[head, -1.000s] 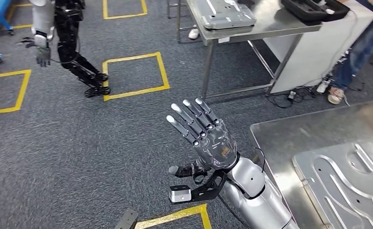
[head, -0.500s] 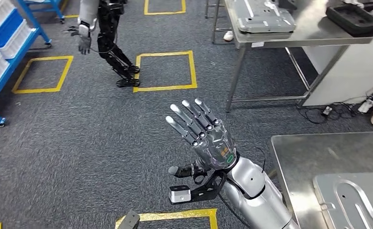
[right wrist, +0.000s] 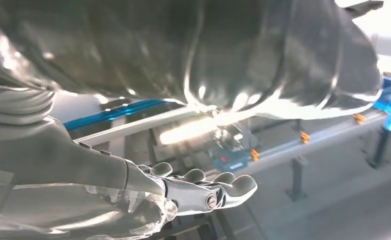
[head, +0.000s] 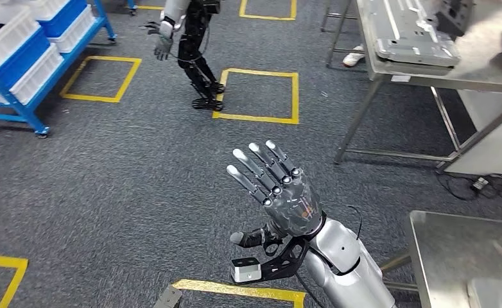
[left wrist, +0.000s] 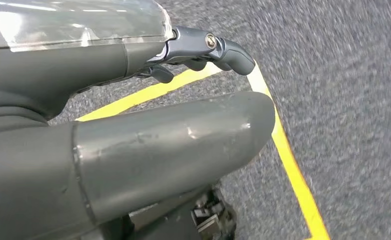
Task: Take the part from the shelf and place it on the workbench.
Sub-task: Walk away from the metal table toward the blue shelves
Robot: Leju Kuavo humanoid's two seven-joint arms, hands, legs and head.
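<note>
The right hand (head: 280,192), low centre of the head view, is raised with fingers spread, holding nothing. The blue shelf (head: 27,70) stands upper left, well apart, carrying white bins (head: 11,35) (contents hidden; the part can't be made out). The left hand (left wrist: 133,150) is open.

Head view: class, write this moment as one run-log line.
right hand: raised, fingers spread, holding nothing | shelf: blue, far left, holds bins | workbench: near right corner

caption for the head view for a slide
Silver right arm's dark open hand raised above grey carpet marked with yellow tape squares, blue shelf ahead.
</note>
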